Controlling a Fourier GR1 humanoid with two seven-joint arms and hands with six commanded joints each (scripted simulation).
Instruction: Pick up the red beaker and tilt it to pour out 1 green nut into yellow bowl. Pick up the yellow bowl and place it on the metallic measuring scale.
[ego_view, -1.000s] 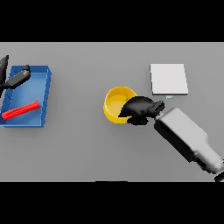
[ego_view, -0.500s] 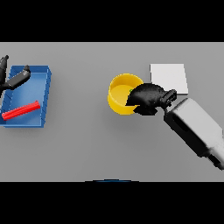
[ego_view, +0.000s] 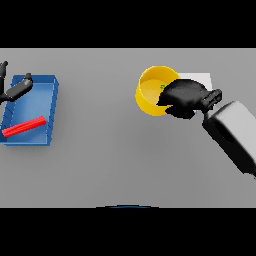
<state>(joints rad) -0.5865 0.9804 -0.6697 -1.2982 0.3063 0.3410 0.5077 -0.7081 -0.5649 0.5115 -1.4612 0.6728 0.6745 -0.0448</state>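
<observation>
One view, head: right hand (ego_view: 186, 98) clamped on yellow bowl's (ego_view: 150, 91) right rim, bowl partly over the scale (ego_view: 203, 78), probably lifted. Green nut (ego_view: 162, 87) inside. Bowl looks light, rigid, slick; rim pinch suits. Left hand (ego_view: 14, 90) relaxed over blue tray (ego_view: 50, 112) with the red beaker (ego_view: 23, 126).

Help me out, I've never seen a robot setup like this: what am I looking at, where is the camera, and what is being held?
This is a view from the humanoid robot's head, looking down at a grey table. The dark shape on the white and grey arm is its right hand, curled on the rim of a yellow bowl with something small and green inside. The bowl partly overlaps a pale square plate, the measuring scale. At the left edge the left hand shows, fingers relaxed, over a blue tray holding a red beaker lying on its side.
</observation>
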